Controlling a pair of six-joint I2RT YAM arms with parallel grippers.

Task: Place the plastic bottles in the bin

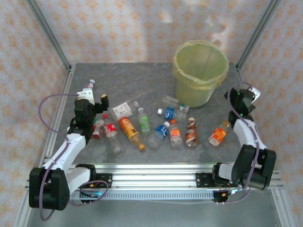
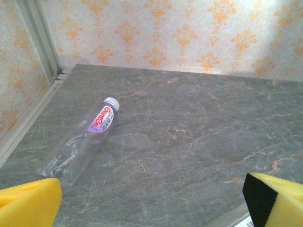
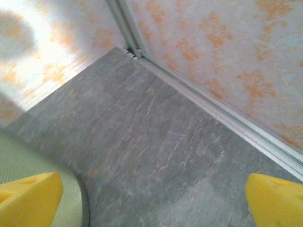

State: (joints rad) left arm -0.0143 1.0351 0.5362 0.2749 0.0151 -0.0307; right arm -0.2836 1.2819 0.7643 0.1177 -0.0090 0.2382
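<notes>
– Most of the plastic bottles (image 1: 143, 122) lie on their sides in a loose cluster in the middle of the bench (image 1: 156, 75), just beyond our arm bases. We count eleven or so there, with an orange-labelled bottle (image 1: 218, 135) off toward the right arm.
– And our grippers?
– The left gripper (image 1: 93, 97) hangs past the cluster's left end, jaws spread wide, nothing between them. The right gripper (image 3: 152, 201) is just as wide and just as empty, hovering just beside the bin (image 1: 199, 71) at the far right.
– So which step do we reckon we are at?
– The reach before a pick, we judge. In the left wrist view a lone bottle (image 2: 87, 135), clear with a purple-and-white label and a white cap, lies ahead of the left fingers (image 2: 28, 203). Its cap points at the far wall, and it lies near the left rail (image 2: 31, 113).
– What does the next move ask of us?
– We should go forward, down and a little left, since the bottle sits off-centre toward the left finger. Then we close across its body, not the cap. It is round and light, so a glancing touch would likely roll it.
– And after?
– A long carry: the bin stands well apart from it, across the far side of the bench. Whether anything lies in the bin, we cannot tell.
</notes>
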